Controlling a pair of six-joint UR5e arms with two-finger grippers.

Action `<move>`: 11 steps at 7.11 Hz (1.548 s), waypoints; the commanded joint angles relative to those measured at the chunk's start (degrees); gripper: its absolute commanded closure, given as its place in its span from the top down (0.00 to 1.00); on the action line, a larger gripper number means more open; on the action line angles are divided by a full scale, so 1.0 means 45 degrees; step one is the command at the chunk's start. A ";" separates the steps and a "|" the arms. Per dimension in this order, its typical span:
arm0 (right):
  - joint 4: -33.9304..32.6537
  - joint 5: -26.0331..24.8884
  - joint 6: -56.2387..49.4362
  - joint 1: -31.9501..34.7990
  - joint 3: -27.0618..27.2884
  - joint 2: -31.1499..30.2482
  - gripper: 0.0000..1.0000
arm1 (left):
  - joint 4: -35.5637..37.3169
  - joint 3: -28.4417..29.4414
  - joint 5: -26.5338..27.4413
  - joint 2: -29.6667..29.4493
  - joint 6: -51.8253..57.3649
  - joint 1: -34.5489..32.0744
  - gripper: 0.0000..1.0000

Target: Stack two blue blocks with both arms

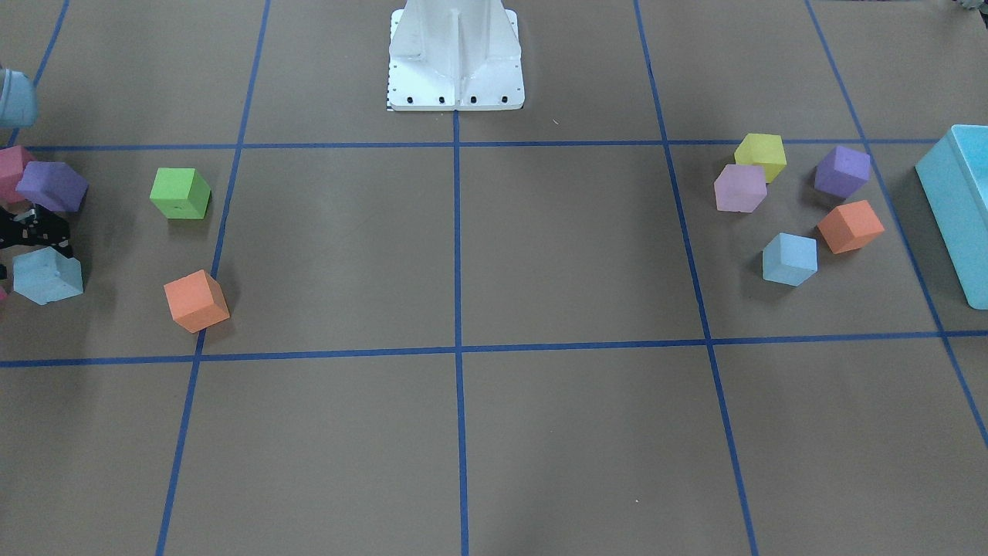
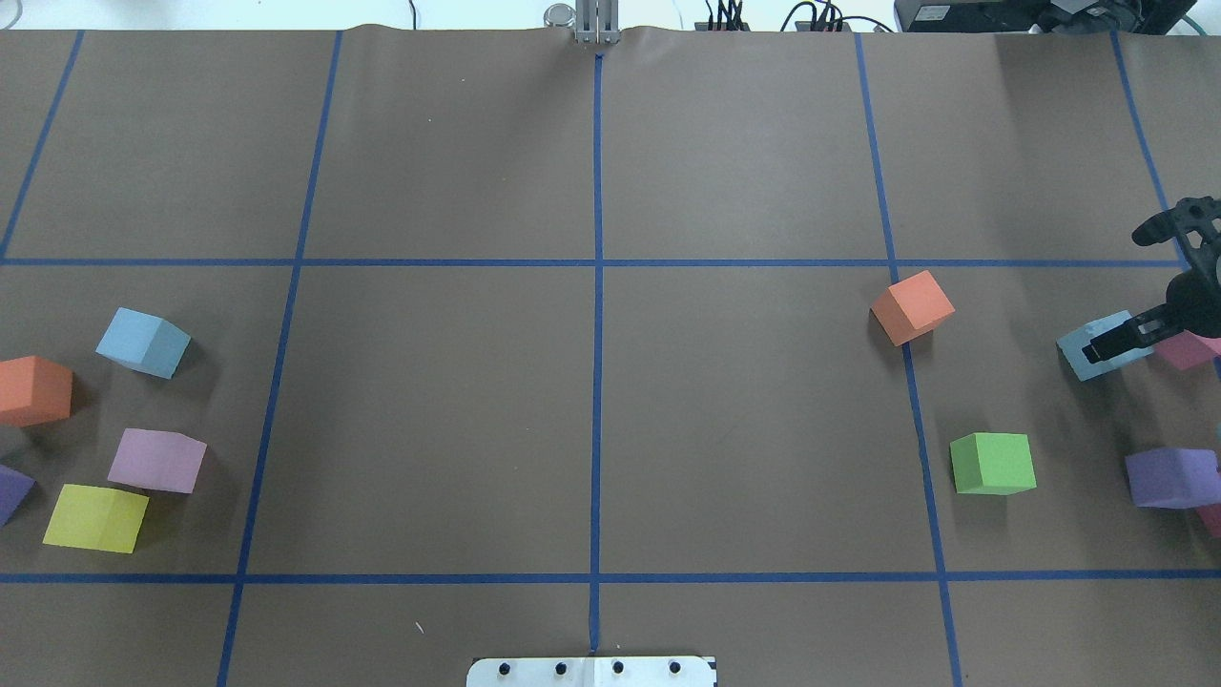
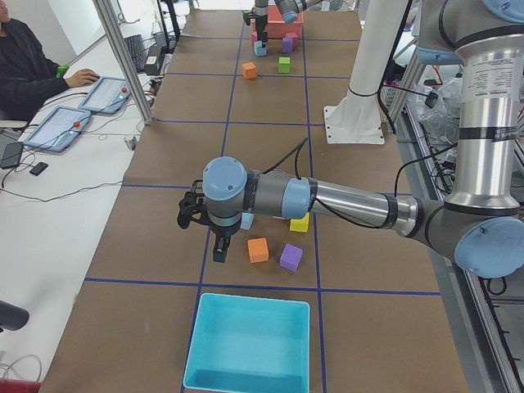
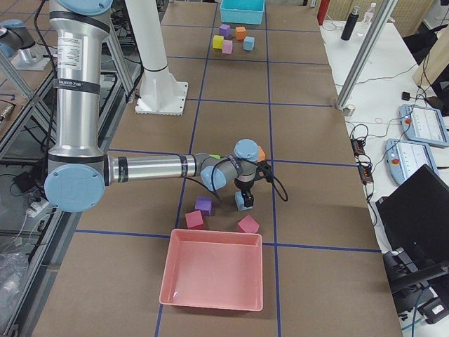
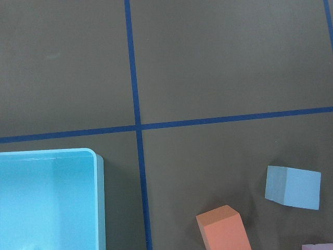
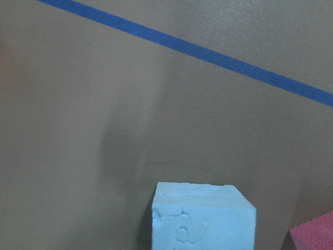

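Observation:
One pale blue block [image 2: 1083, 353] sits at the table's right end. My right gripper [image 2: 1111, 342] stands over it with its fingers down towards it, and is open, a little above the table. It also shows in the front view [image 1: 48, 276], close up in the right wrist view [image 6: 203, 219], and in the exterior right view [image 4: 243, 203]. The second blue block [image 2: 143, 342] lies free at the left end [image 1: 789, 259] [image 5: 293, 187]. My left gripper [image 3: 218, 246] hovers above the table beside that group. I cannot tell whether it is open or shut.
A turquoise bin [image 1: 957, 201] stands at the left end, a pink tray [image 4: 214, 277] at the right end. Orange [image 2: 33, 389], lilac [image 2: 157, 460], yellow [image 2: 95, 517] and purple cubes surround the left block. Orange [image 2: 911, 305], green [image 2: 992, 463], purple [image 2: 1169, 477] and pink [image 2: 1188, 351] cubes lie near the right block.

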 commanded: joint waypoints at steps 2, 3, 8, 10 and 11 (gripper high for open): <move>0.0075 -0.0280 0.0062 -0.0041 -0.1085 0.0837 1.00 | 0.0000 0.0011 0.0000 0.0003 0.0000 -0.0001 0.98; 0.0134 -0.0280 0.0121 -0.0041 -0.1283 0.0841 1.00 | 0.0000 0.0011 0.0000 0.0003 0.0000 -0.0001 0.98; 0.1750 -0.0260 0.1837 -0.0294 -0.1285 0.0528 1.00 | 0.0000 0.0031 0.0000 -0.0016 0.0000 0.0019 0.98; 0.1755 -0.0280 0.1840 -0.0354 -0.1421 0.0567 0.94 | 0.0000 0.0031 0.0000 -0.0016 -0.0019 0.0019 0.98; 0.1755 -0.0280 0.1801 -0.0354 -0.1615 0.0664 0.87 | 0.0000 0.0031 0.0000 0.0003 0.0000 0.0019 0.98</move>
